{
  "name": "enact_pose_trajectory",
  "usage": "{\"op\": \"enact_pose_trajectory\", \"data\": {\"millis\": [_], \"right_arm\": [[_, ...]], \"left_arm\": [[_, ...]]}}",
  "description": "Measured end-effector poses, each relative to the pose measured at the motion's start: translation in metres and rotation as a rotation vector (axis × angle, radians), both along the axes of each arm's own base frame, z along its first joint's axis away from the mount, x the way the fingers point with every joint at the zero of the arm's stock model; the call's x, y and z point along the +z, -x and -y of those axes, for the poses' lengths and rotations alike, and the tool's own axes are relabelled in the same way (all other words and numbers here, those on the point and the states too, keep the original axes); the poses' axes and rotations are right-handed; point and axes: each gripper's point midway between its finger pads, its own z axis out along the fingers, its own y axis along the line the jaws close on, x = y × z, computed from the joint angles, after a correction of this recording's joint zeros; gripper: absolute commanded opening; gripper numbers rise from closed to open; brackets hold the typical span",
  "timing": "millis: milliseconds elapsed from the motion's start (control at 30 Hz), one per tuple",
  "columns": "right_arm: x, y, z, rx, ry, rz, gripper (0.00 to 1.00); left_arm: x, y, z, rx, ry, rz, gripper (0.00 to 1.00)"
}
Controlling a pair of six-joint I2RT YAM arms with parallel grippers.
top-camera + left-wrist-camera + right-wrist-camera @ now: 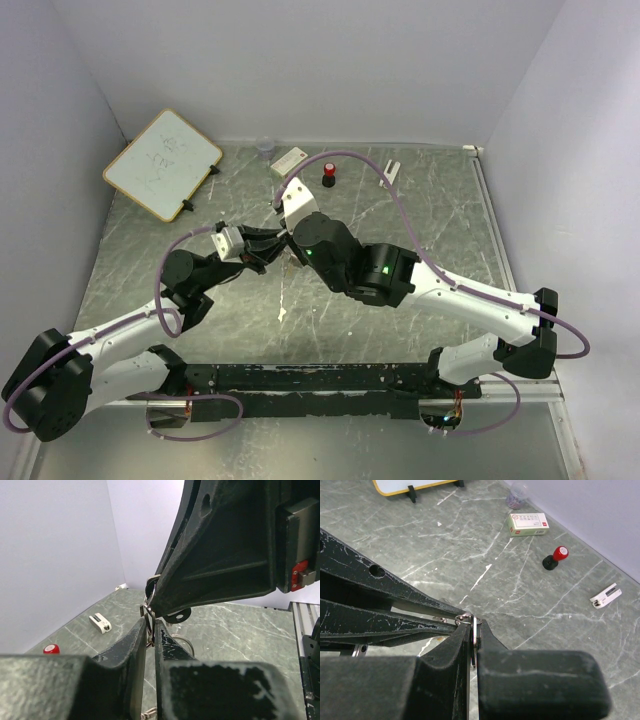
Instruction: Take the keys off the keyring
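Observation:
Both grippers meet above the middle of the table. My left gripper (262, 250) (150, 624) is shut on the thin silvery keyring (150, 587), whose wire runs down between its jaws. A black-headed key (179, 615) hangs just behind them. My right gripper (289, 243) (476, 626) is shut on a flat silvery key (476, 632) that stands edge-on between its jaws. The keyring (464, 616) shows at its fingertips, where the left gripper's fingers (395, 622) come in from the left. The yellow-headed key is hidden.
A whiteboard (162, 163) stands at the back left. Along the back wall are a small cup (265, 148), a white box (290, 160), a red-topped black knob (328, 173) and a white clip (390, 172). A second wire loop (184, 641) hangs below the left jaws.

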Motion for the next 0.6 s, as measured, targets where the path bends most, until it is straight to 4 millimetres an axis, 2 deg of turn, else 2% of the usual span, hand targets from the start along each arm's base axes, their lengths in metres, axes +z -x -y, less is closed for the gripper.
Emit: {"op": "enact_pose_trajectory", "data": {"millis": [67,433,567,600], "right_arm": [[0.000,0.000,0.000,0.000,0.001,0.001,0.00],[0.000,0.001,-0.001,0.002,0.001,0.001,0.00],[0.000,0.002,-0.001,0.002,0.001,0.002,0.00],[0.000,0.002,-0.001,0.002,0.001,0.002,0.00]], "left_arm": [[0.000,0.000,0.000,0.001,0.000,-0.001,0.07],[0.001,-0.002,-0.005,0.033,-0.007,-0.006,0.07],[0.002,-0.004,-0.009,0.063,-0.012,0.000,0.08],[0.002,-0.004,-0.010,0.069,-0.016,0.002,0.15]]}}
